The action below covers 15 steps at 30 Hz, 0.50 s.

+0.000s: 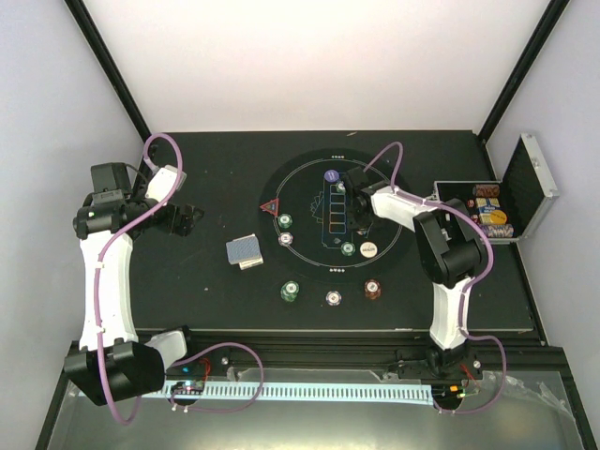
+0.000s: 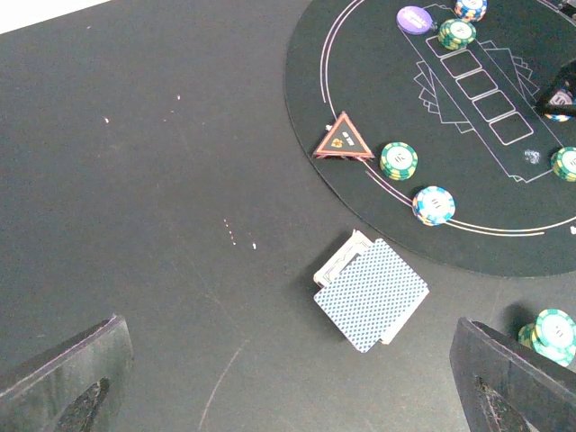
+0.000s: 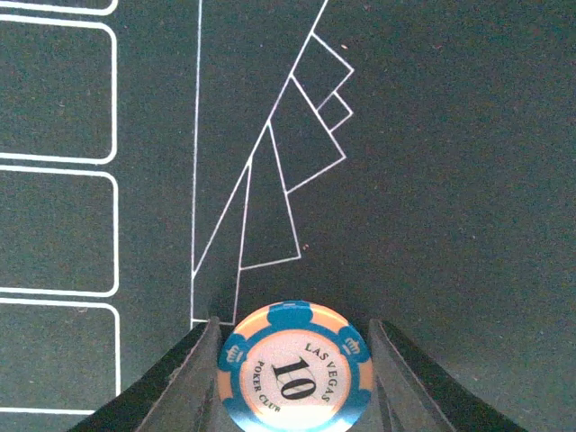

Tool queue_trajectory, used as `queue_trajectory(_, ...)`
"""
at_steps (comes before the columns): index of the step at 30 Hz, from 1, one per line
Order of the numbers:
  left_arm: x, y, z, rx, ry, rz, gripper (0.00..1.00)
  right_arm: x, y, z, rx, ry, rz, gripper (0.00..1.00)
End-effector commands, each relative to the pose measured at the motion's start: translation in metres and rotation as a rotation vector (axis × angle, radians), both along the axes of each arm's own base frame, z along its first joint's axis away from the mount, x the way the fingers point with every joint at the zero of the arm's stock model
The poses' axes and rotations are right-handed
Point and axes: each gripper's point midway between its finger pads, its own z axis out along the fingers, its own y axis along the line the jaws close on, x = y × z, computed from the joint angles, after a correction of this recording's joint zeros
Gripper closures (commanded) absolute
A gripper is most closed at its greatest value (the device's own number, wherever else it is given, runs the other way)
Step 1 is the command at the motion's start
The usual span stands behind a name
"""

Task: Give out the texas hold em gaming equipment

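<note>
Big round black mat with white lines [image 1: 309,272] on the black table [image 1: 206,300], open silver metal case [image 1: 527,192] near its right.

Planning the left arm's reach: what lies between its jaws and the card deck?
Nothing: the top view shows only bare black tabletop between the left gripper and the card deck.

Top view looks down, left wrist oblique from afar, right wrist close, all share mat [image 1: 305,192]
</note>
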Motion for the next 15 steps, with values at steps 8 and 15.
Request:
queue_trajectory(8, -0.001, 0.003, 0.007, 0.008, -0.011, 0.001, 0.01, -0.023, -0.009, -0.013, 0.031, 0.011, -0.021, 0.70)
queue_trajectory(15, -0.002, 0.001, 0.009, -0.001, -0.016, 0.000, 0.01, -0.038, -0.016, -0.010, 0.037, 0.011, -0.024, 0.71)
